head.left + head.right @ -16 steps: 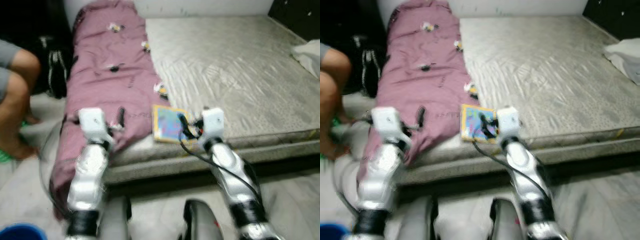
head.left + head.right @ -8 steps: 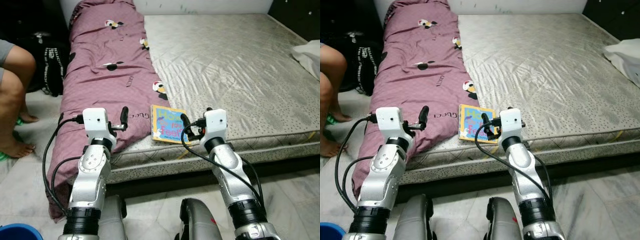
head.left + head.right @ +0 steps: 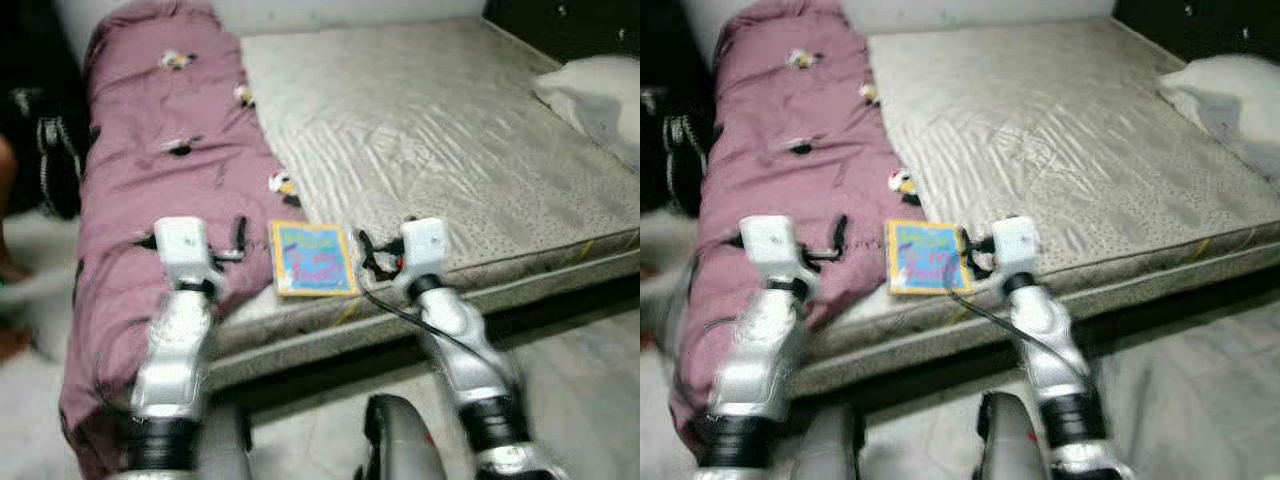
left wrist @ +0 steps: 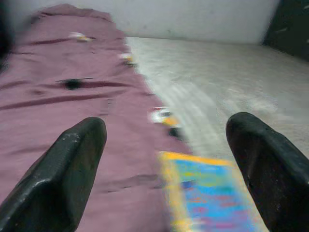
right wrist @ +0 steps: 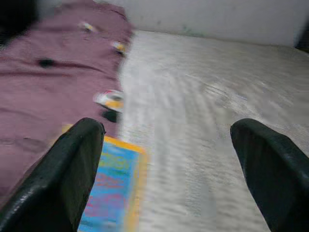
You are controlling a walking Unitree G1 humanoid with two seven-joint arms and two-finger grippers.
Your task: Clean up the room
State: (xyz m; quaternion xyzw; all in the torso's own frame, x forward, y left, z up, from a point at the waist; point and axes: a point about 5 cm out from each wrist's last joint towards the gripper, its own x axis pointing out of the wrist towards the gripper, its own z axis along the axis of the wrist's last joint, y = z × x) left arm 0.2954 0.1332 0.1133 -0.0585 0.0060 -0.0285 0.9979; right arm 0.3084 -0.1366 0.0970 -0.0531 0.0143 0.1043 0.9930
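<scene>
The left end effector [image 3: 238, 238] hovers released over the purple duvet [image 3: 150, 190]. At its three o'clock the colourful book [image 3: 312, 258] lies ungrasped at the bed [image 3: 450, 150] edge, beside the released right end effector [image 3: 366, 256]. Tidying seems barely begun.

Two silver, jointed metal arms, each capped at the wrist by a boxy white housing. The left end effector [image 3: 240, 236] and the right end effector [image 3: 366, 254] each carry two long black fingers [image 4: 72, 169], broad and rounded at the tips in the wrist views. Thin black cables loop from the white housings down along the forearms. Dark bands ring the lower arms; a rounded grey-black body part sits between them.
</scene>
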